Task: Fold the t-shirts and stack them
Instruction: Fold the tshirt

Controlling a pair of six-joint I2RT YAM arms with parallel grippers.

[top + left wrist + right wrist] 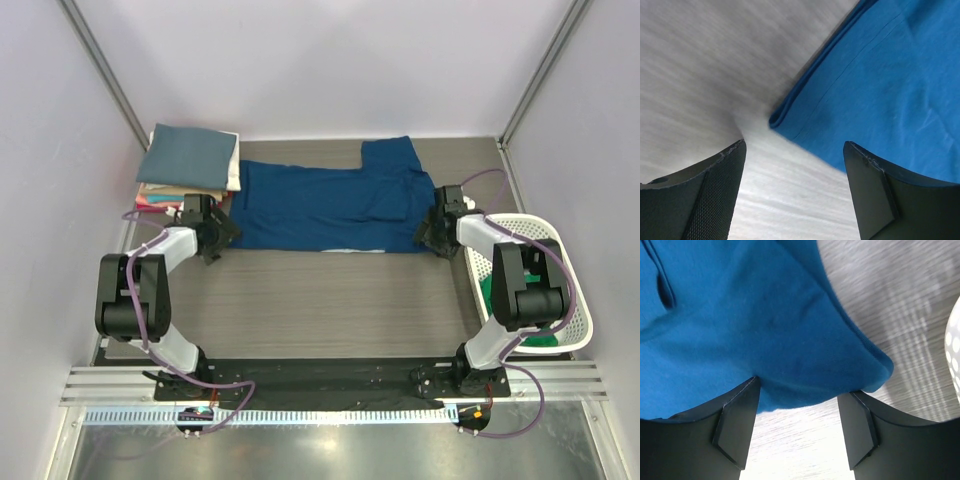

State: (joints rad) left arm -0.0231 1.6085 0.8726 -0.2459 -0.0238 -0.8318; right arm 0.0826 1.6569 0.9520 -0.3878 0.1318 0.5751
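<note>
A navy blue t-shirt (330,205) lies spread flat across the back of the table, one sleeve pointing to the rear. My left gripper (214,236) sits at its near left corner. In the left wrist view that folded corner (776,120) lies just ahead of the left gripper (795,144), which is open with the shirt's edge reaching in between its fingertips. My right gripper (436,232) is at the shirt's near right corner. It (799,387) stands open, and the shirt's edge (790,340) reaches in between its fingertips. A stack of folded t-shirts (190,160), slate-blue on top, sits at the back left.
A white mesh basket (577,300) stands at the right edge beside the right arm, with a green t-shirt (489,291) in it. Its white rim (954,347) shows at the right in the right wrist view. Grey walls enclose the table on three sides.
</note>
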